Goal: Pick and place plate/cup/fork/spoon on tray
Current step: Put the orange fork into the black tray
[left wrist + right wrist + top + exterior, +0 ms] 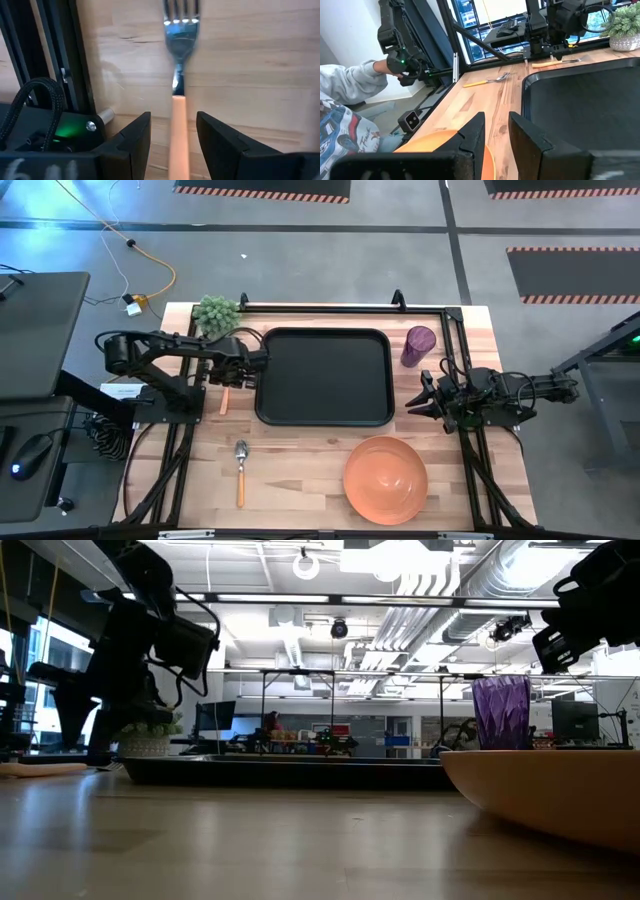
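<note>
The fork [178, 85] lies flat on the wooden table just left of the black tray [323, 376], tines away from my wrist camera. My left gripper [232, 378] hangs over it, open, one finger on each side of the orange-pink handle [179, 140] without touching it. The spoon [241, 470] lies on the table near the front left. The orange plate [385, 478] sits at the front, right of the middle. The purple cup [418, 345] stands upright right of the tray. My right gripper [420, 396] is open and empty, right of the tray.
A small potted plant [217, 313] stands at the table's far left corner, behind my left gripper. Black frame bars [330, 310] run along the table's far edge and sides. A person's sleeve [350, 85] shows beyond the table in the right wrist view.
</note>
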